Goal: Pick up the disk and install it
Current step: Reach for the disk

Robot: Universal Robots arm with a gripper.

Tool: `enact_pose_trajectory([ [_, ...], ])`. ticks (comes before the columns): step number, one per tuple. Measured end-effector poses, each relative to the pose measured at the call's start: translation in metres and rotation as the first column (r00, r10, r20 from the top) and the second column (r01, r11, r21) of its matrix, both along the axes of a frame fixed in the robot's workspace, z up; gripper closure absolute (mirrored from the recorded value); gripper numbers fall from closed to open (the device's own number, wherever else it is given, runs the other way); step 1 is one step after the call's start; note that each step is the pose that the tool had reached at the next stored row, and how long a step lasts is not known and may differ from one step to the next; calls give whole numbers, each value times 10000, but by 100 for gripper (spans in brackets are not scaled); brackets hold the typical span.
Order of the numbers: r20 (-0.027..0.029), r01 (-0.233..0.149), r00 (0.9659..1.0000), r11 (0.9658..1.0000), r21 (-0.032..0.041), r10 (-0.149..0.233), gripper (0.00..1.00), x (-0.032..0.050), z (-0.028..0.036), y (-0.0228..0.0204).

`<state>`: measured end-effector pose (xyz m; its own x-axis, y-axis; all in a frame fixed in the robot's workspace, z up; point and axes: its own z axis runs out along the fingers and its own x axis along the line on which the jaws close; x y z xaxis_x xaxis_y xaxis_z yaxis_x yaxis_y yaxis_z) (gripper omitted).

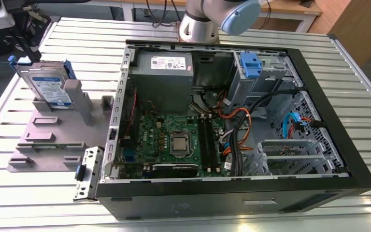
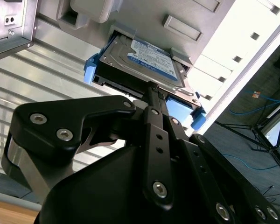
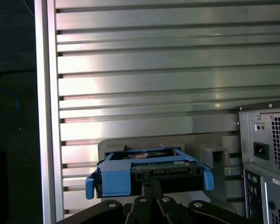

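**One relation matters: the disk lies straight ahead of the fingers**

Exterior view: the disk (image 1: 47, 88) stands on end in a grey holder (image 1: 56, 133) on the slatted desk (image 1: 89, 38). It sits at the exterior view's left, outside the open computer case (image 1: 237, 121). Its long axis runs up out of the holder, leaning a little. The arm (image 1: 214, 19) reaches in at the upper left, its gripper at the top of the disk.

Second wrist view: the gripper (image 2: 151, 88) points at the disk (image 2: 147, 56). The disk's labelled face and blue carrier run away from the tips, so its long axis roughly continues the fingers' own line. The fingers look pressed together with nothing between them. Whether the tips touch the carrier cannot be told from this angle.

First wrist view: the gripper (image 3: 151, 183) lines up with the middle of the disk (image 3: 126, 173). The disk is seen end-on here, with its short end and blue carrier facing the tips. The disk's width lies across the fingers' line.
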<state>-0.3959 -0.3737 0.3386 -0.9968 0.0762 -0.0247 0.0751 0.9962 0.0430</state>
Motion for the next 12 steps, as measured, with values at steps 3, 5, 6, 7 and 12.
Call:
enact_pose_trajectory([
  [3, 4, 0, 10000, 10000, 3, 0, 89, 0, -8, 0],
  [5, 1, 0, 10000, 10000, 1, 0, 89, 0, -8, 0],
  [6, 1, 0, 10000, 10000, 1, 0, 89, 0, -8, 0],
  [7, 1, 0, 10000, 10000, 1, 0, 89, 0, -8, 0],
  [12, 2, 0, 10000, 10000, 1, 0, 89, -6, -11, 0],
])
